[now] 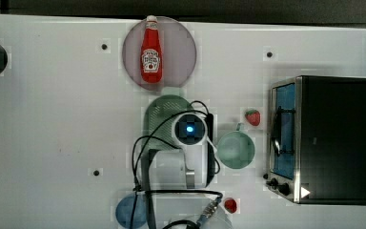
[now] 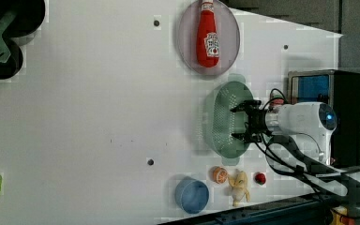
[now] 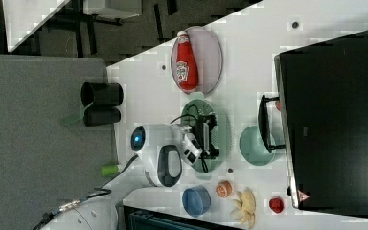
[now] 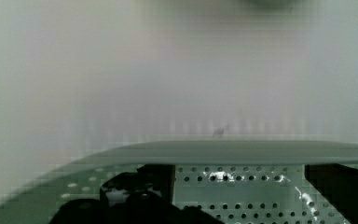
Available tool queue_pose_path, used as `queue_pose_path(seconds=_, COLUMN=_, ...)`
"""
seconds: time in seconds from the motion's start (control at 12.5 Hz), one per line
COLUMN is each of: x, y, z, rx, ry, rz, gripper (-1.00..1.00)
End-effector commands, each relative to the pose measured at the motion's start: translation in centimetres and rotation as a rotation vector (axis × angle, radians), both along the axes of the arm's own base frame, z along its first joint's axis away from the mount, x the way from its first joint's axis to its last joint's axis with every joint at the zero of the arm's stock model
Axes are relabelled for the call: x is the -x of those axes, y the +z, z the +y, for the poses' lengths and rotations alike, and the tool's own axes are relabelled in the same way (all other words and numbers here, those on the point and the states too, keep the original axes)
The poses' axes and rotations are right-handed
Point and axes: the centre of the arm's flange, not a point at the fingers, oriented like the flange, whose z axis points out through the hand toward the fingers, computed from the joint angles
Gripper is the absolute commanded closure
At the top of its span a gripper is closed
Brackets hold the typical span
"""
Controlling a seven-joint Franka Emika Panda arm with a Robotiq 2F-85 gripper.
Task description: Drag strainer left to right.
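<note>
The strainer (image 1: 158, 116) is a pale green oblong colander with rows of small holes, lying mid-table in the top view. It also appears in the left view (image 2: 219, 117) and the right view (image 3: 222, 128). My gripper (image 2: 237, 123) hangs over its bowl with both black fingers spread wide and reaching down inside it, also seen in the right view (image 3: 212, 135). In the wrist view the gripper (image 4: 240, 186) is open, with the strainer's perforated wall and rim (image 4: 242, 151) just beyond the fingertips. Nothing is clamped between the fingers.
A ketchup bottle (image 1: 151, 50) lies on a grey plate (image 1: 183, 52) beyond the strainer. A mint cup (image 1: 236, 149), a strawberry (image 1: 253, 117) and a toaster oven (image 1: 324, 138) are to the top view's right. A blue bowl (image 2: 192, 195), an orange (image 2: 219, 174) and other toy food sit near the arm's base.
</note>
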Motion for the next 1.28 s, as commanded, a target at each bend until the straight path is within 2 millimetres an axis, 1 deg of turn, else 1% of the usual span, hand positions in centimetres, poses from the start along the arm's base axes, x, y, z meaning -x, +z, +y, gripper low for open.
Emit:
queue_pose_path(seconds=0.08, x=-1.7, y=1.4, z=-2.3, rx=0.004, ry=0.064, rz=-0.045, gripper=-1.0)
queue_pose_path(seconds=0.24, x=-1.5, y=1.5, z=-4.2, rx=0.014, ry=0.096, rz=-0.043, gripper=-1.0)
queue_pose_path(seconds=0.4, x=-1.2, y=1.5, z=-6.2, rx=0.027, ry=0.077, rz=-0.04, gripper=-1.0)
queue_pose_path(seconds=0.48, x=-1.1, y=1.5, z=-7.0, rx=0.033, ry=0.065, rz=-0.039, gripper=-1.0)
queue_pose_path(seconds=0.56, x=-1.1, y=1.5, z=-7.3, rx=0.035, ry=0.061, rz=-0.039, gripper=-1.0)
queue_pose_path(seconds=0.64, x=-1.3, y=1.7, z=-7.2, rx=0.035, ry=0.072, rz=-0.044, gripper=-1.0)
queue_pose_path(seconds=0.72, x=-1.5, y=2.2, z=-6.7, rx=0.029, ry=0.121, rz=-0.048, gripper=-1.0)
queue_pose_path(seconds=0.8, x=-1.7, y=2.9, z=-5.6, rx=0.017, ry=0.202, rz=-0.045, gripper=-1.0)
queue_pose_path(seconds=0.88, x=-2.0, y=4.2, z=-4.8, rx=0.009, ry=0.277, rz=-0.05, gripper=-1.0)
queue_pose_path(seconds=1.04, x=-3.0, y=8.3, z=-3.5, rx=0.004, ry=0.444, rz=-0.077, gripper=-1.0)
queue_pose_path(seconds=1.12, x=-3.3, y=10.9, z=-3.2, rx=0.004, ry=0.518, rz=-0.079, gripper=-1.0)
queue_pose_path(seconds=1.28, x=-3.9, y=16.9, z=-3.0, rx=0.003, ry=0.645, rz=-0.061, gripper=-1.0)
